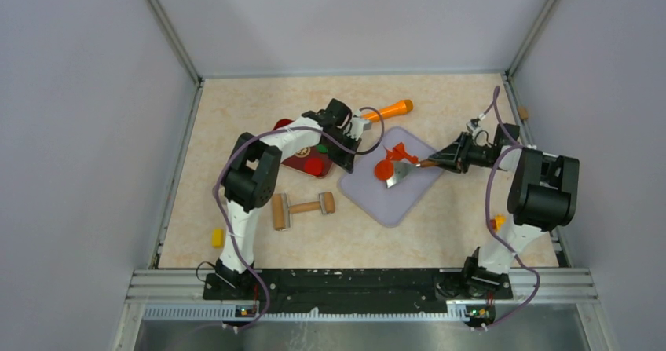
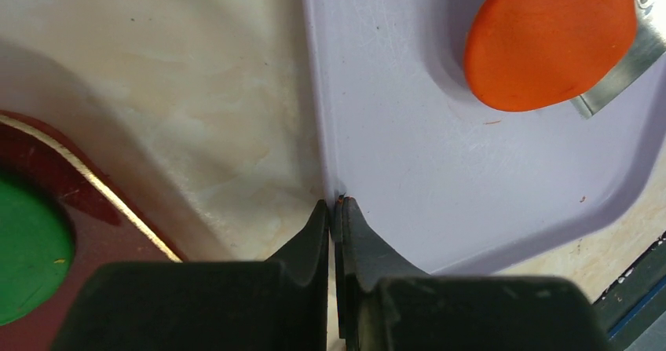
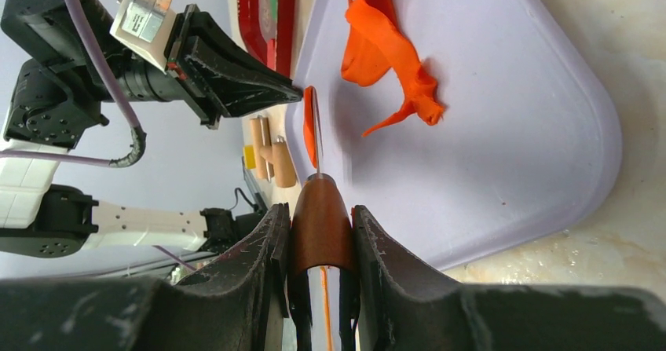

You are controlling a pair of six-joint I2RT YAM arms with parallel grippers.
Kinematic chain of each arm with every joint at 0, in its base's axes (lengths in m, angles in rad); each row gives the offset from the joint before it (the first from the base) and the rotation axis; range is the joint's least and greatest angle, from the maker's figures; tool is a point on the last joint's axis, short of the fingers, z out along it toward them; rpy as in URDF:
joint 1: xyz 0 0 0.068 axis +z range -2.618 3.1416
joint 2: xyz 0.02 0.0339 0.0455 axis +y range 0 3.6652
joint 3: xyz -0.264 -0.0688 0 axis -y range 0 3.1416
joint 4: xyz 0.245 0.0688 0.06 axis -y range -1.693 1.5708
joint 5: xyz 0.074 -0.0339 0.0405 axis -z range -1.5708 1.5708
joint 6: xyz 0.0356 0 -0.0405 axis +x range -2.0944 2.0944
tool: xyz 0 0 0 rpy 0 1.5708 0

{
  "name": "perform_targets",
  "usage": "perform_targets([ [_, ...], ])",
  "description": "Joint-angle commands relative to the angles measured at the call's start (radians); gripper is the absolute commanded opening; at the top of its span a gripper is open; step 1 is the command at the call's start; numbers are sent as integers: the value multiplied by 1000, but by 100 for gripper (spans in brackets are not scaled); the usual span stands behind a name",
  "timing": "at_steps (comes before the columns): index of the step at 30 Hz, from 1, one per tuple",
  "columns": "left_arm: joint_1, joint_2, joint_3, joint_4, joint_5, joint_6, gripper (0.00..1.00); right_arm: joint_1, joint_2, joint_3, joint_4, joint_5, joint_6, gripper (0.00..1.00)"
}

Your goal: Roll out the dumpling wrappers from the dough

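The dumpling wrapper (image 2: 550, 41), a smooth, flat orange-red disc, lies on the lavender board (image 2: 408, 170), partly over a metal blade (image 2: 620, 68), near and to the right of the left gripper (image 2: 336, 210), which is closed on the board's left edge. The right gripper (image 3: 318, 213) clamps the blade's brown handle (image 3: 318, 245), whose long axis points left toward the disc

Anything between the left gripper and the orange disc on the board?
Nothing visible. Only bare board lies between the shut left gripper, at the board's edge, and the orange disc. The spatula held by the right gripper sits under the disc's far side.
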Motion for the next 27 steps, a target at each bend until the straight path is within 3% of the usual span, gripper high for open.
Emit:
perform_targets([
  [1,15,-42,78,-34,10,46,3,-8,-78,55,-10,-66,11,0],
  [3,28,-69,103,-48,34,54,6,-11,-93,70,-37,-66,4,0],
  [6,62,-126,124,-55,74,46,22,-12,-116,96,-70,-68,6,0],
  [8,90,-164,127,-56,60,37,32,-13,-133,116,-77,-71,23,0],
  [12,179,-214,98,-55,-23,32,43,-9,-151,159,-78,-75,75,0],
  [22,436,-191,36,-32,-290,32,52,79,-151,283,21,-37,276,0],
  [27,503,-116,72,-41,-321,88,55,165,-139,378,-71,-7,222,0],
])
